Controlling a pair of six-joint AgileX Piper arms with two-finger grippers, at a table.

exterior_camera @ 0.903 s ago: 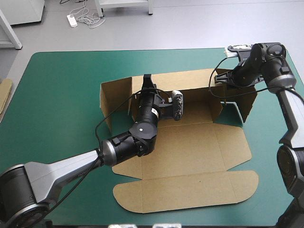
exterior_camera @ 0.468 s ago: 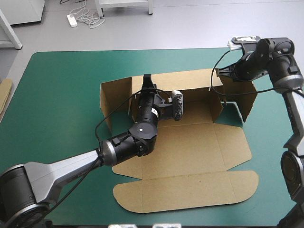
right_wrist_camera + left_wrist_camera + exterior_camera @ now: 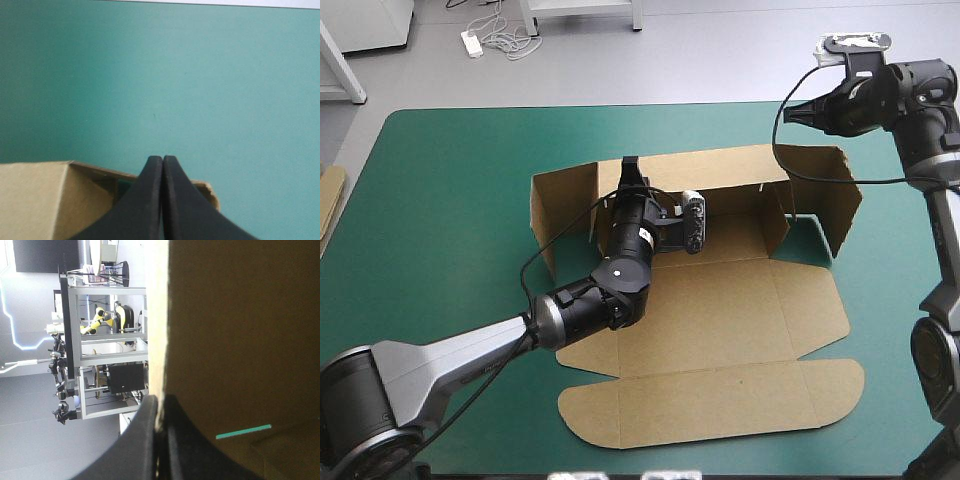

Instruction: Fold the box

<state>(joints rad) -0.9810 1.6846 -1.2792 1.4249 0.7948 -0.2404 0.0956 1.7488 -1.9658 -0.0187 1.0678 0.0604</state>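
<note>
Box [image 3: 720,300] is plain brown all over. Cover [image 3: 450,200] under the box is solid teal-green. Left gripper [image 3: 159,400] and right gripper [image 3: 162,159] at the box have black fingers. Way left of the box, a tan board edge [image 3: 330,195].

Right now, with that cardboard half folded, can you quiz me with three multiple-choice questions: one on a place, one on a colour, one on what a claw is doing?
1. Where does the left gripper hold the box? A the raised far wall; B the near flap; C the right side wall.
2. What colour is the table cover? A grey; B teal-green; C white.
3. What is the right gripper doing? A open around a wall; B shut on the box; C shut, holding nothing.
Answers: 1 A, its fingers pinch that wall's top edge. 2 B, seen all round the box. 3 C, its fingers meet with no board between them.
</note>
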